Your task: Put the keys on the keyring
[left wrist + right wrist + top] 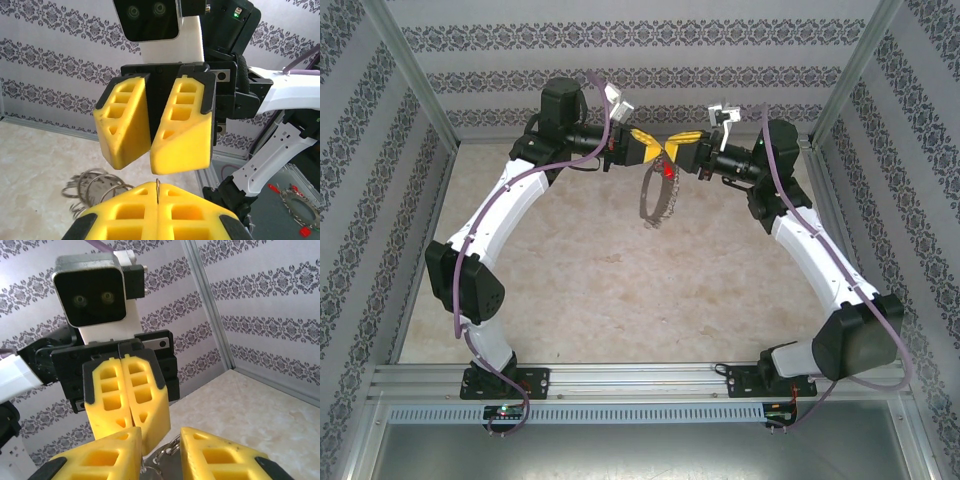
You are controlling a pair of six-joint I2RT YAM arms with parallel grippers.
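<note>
- Left gripper (658, 148), yellow ribbed foam fingers (125, 212), fully closed and pinching the thin wire of the large grey-silver keyring loop fringed with small silvery metal bits (653, 205).
- Left wrist view: wire (157, 184) sticks up from the seam between the two closed pads. A bunch of silvery rings (92, 185) hangs low left of them.
- Right gripper (680, 152) is tip to tip with the left one, over the far middle of the beige marbled table top (620, 290).
- Right gripper's yellow fingers (220, 455) are partly apart, with a narrow gap between the tips.
- Right wrist view: silvery keyring bits (167, 457) sit in that gap. Cannot tell if the pads touch them.
- From the left wrist camera the right gripper (150, 157) shows fingers angled toward each other, nothing visible in the slit.
- From the right wrist camera the left gripper (131, 427) shows both pads flush together.
- Keyring hangs down from the meeting point of the grippers and droops loose toward the table. Cannot tell if its low end touches the top.
- Small key with bright red plastic head (669, 171) sits at the top of the keyring, just under the two sets of fingertips. Shaft too small to make out; cannot tell if it is threaded on or held.
- Grey patterned wall panels (650, 40) stand behind and at both sides.
</note>
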